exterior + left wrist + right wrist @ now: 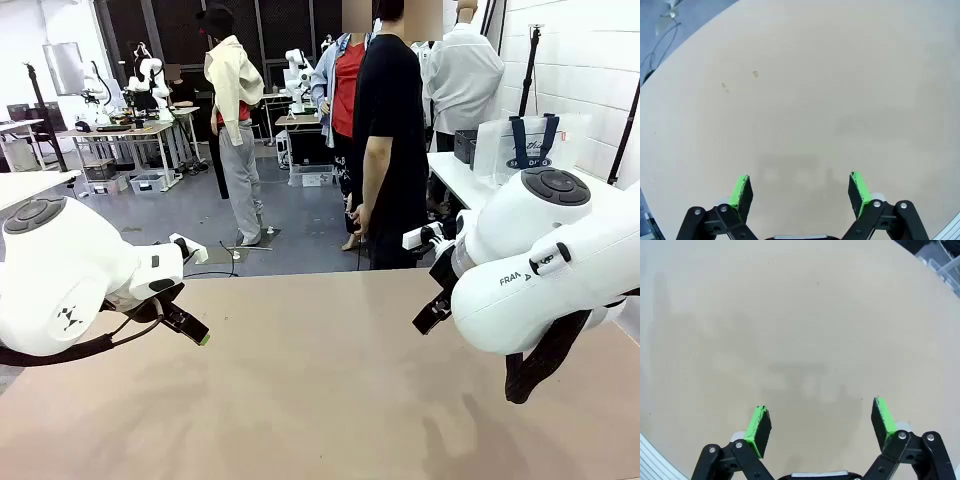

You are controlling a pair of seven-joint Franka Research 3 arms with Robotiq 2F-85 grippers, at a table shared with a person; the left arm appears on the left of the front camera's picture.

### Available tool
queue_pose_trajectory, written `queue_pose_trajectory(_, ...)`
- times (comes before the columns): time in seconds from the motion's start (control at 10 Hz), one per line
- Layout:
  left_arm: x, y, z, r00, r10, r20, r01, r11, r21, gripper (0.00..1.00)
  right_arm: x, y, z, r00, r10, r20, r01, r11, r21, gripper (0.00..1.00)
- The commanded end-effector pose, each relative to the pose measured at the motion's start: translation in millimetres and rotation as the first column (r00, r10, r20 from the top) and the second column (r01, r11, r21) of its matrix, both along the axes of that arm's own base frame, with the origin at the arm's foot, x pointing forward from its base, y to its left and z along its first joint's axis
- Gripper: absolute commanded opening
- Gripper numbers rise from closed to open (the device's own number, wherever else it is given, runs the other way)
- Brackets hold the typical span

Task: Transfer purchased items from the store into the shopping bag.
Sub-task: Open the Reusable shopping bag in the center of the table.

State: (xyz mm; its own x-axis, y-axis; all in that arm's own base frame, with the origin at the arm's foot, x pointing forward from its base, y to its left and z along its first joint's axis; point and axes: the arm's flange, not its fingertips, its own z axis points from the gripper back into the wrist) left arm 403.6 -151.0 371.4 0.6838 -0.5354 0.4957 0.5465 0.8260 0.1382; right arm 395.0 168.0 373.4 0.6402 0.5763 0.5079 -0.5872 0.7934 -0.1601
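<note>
The shopping bag [530,145], translucent with navy strap handles, stands on a white side table at the far right, well beyond both arms. Just left of it a dark grey container [466,147] peeks out; I cannot tell whether it is the store. The purchased items are out of view. My left gripper [192,328] hangs open over the left part of the tan table [320,400]. My right gripper [430,315] hangs open over the right part. In the wrist views the left gripper [801,187] and the right gripper [822,422] hold nothing, with bare tabletop below.
A person in black [390,140] stands at the table's far edge, turned sideways, arms down. Other people and workbenches stand farther back. The white side table [455,180] lies behind my right arm.
</note>
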Motion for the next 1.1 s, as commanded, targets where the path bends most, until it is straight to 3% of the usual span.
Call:
queue_pose_trajectory(0.0, 0.0, 0.0, 0.1, 1.0, 0.0, 0.0, 0.0, 1.0, 0.0, 1.0, -0.1, 0.2, 0.0, 1.0, 0.0, 0.0, 0.0, 1.0, 0.0, 1.0)
queue_pose_trajectory(1.0, 0.0, 0.0, 0.1, 1.0, 0.0, 0.0, 0.0, 1.0, 0.0, 1.0, -0.1, 0.2, 0.0, 1.0, 0.0, 0.0, 0.0, 1.0, 0.0, 1.0)
